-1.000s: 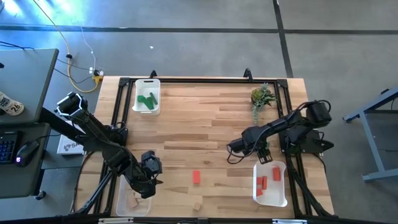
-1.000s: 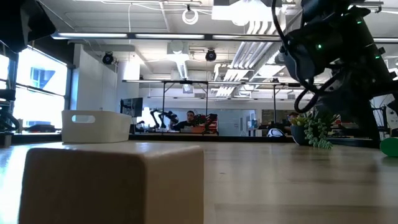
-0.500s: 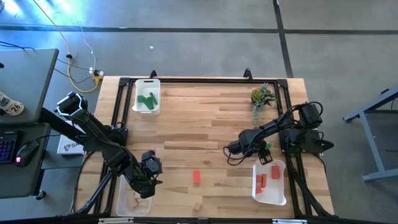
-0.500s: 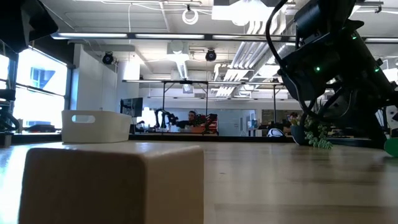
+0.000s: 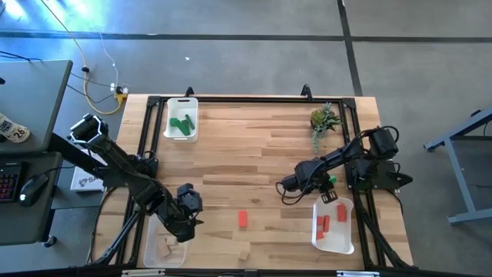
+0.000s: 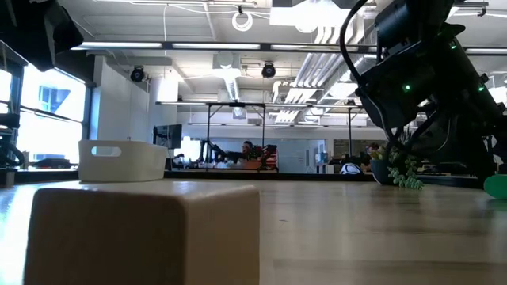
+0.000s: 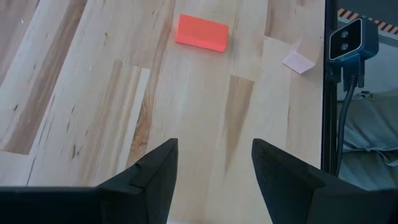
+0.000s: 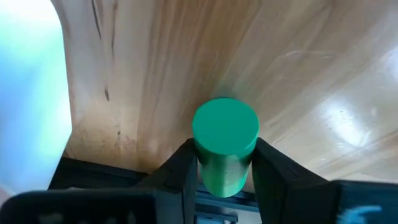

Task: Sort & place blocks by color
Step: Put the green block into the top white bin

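Left arm reaches in from the left edge of the surface [image 5: 254, 154]; left gripper [image 5: 187, 218] sits over the near-left corner, just beside the near-left white tray [image 5: 163, 250], which holds tan blocks [image 5: 167, 245]. Left wrist view: its jaws are spread apart with nothing between them, bare wood showing in the gap.

Far-left white tray [image 5: 181, 119] holds green blocks [image 5: 181, 125].

Loose on the wood, near the front edge: one red block [image 5: 243, 219], lying flat, roughly midway between the two arms; the same block shows in the left wrist view [image 7: 201, 33]. A small tan block [image 5: 244, 253] lies nearer the front edge, apart from the red one. Low view is filled at lower left by a tan block [image 6: 142, 233] close to the lens.

Right arm comes in from the right side; right gripper [image 5: 329, 181] sits low over bare wood just beyond the far edge of the near-right white tray [image 5: 334, 226], clenched on a green cylinder [image 8: 224, 145], one finger on each side of it. That tray holds red blocks [image 5: 323, 225].

Small potted plant [image 5: 323, 120] stands at the far right of the surface.
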Action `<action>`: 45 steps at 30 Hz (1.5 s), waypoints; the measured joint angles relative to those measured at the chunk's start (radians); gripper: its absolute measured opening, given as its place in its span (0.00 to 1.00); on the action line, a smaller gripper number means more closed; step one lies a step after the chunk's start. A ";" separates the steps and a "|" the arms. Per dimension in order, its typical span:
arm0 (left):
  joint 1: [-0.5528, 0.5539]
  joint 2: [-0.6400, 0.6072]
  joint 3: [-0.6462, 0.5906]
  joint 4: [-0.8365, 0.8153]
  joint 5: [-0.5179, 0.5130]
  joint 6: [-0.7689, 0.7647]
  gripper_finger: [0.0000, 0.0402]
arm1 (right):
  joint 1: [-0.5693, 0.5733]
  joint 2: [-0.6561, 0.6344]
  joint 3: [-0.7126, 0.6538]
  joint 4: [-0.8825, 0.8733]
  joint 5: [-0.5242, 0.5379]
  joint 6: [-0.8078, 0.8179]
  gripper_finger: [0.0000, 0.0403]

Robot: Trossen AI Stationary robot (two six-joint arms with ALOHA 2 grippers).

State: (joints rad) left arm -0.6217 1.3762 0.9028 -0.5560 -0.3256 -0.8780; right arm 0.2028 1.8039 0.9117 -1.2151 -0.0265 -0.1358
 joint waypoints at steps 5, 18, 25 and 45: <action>0.001 0.000 0.000 0.000 0.000 0.000 0.48 | 0.000 0.001 0.024 -0.020 0.010 0.027 0.25; 0.001 0.000 0.000 0.000 0.000 -0.001 0.48 | 0.001 -0.004 0.032 -0.090 -0.012 0.133 0.26; 0.006 0.000 0.000 0.004 0.000 -0.001 0.48 | 0.001 -0.023 0.091 -0.165 0.024 0.179 0.25; 0.153 0.000 0.000 0.170 -0.037 0.157 0.48 | 0.001 -0.167 0.329 -0.149 0.188 0.436 0.25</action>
State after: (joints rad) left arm -0.4692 1.3762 0.9024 -0.3862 -0.3622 -0.7209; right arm 0.2035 1.6371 1.2404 -1.3638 0.1617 0.3007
